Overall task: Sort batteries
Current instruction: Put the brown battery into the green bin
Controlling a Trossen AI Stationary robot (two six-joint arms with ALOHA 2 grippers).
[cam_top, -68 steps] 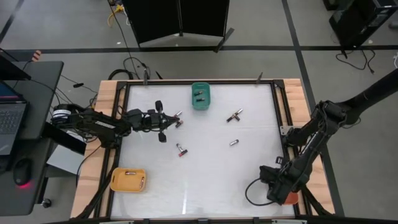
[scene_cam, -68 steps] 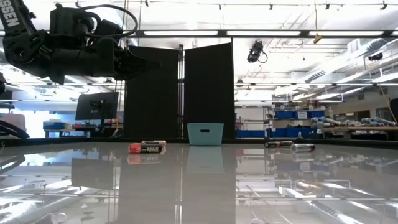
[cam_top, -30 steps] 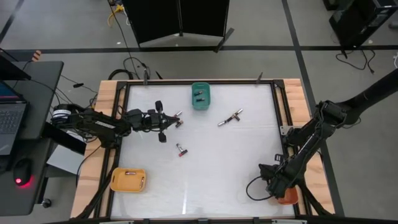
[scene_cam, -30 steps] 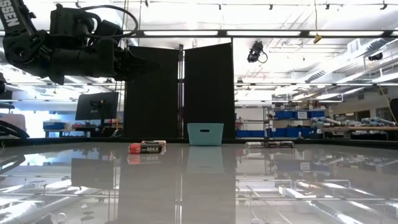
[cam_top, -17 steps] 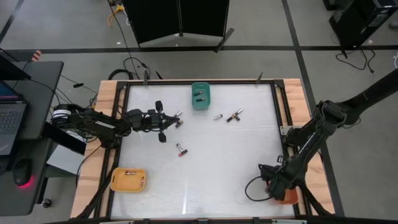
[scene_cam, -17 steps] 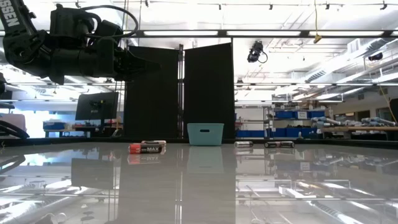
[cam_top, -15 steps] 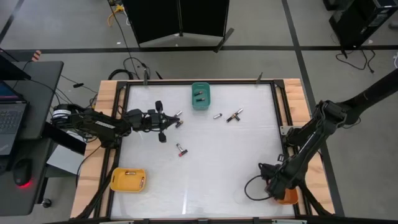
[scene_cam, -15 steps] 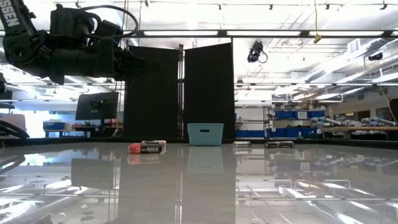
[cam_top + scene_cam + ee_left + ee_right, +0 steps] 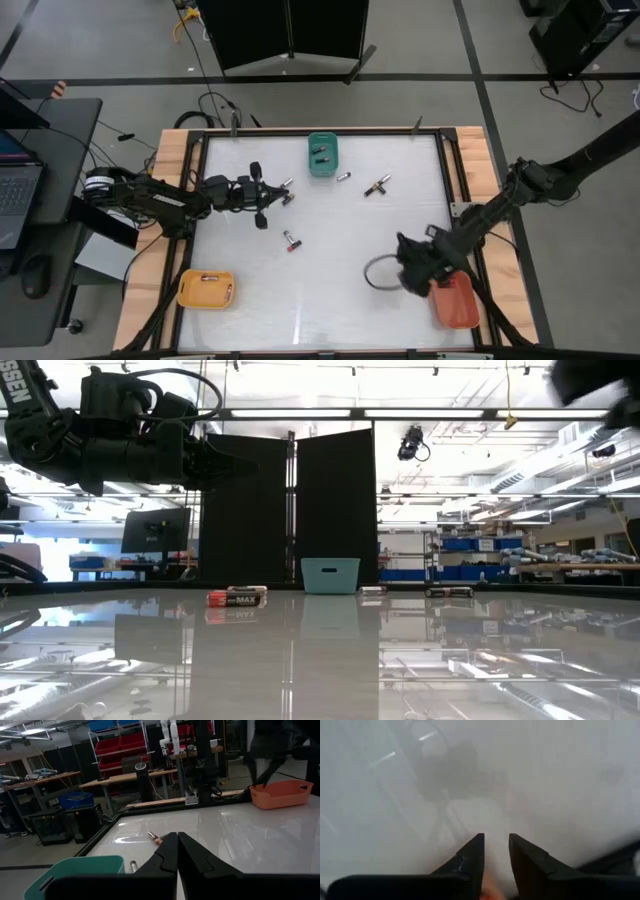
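Several batteries lie loose on the white table, among them a silvery one (image 9: 343,176) beside the teal tray (image 9: 323,166), a dark red-ended one (image 9: 378,185) to its right, and a red-ended one (image 9: 291,240) nearer the middle. More batteries lie in the teal tray and in the yellow tray (image 9: 207,299). My left gripper (image 9: 286,193) hovers shut and level at the far left, above the table. My right gripper (image 9: 495,840) points down over bare table, a narrow gap between its fingers and nothing in it; in the high view it (image 9: 408,268) stands left of the orange tray (image 9: 455,303).
The orange tray stands at the near right corner and the yellow tray at the near left. A dark frame (image 9: 440,150) runs around the table. Bare table lies between the two near trays. A cable loop (image 9: 378,272) hangs beside my right gripper.
My right gripper has risen and swung from over the orange tray toward the table's left, leaving the tray uncovered. The silvery battery has rolled across the table toward the far edge and now lies beside the teal tray.
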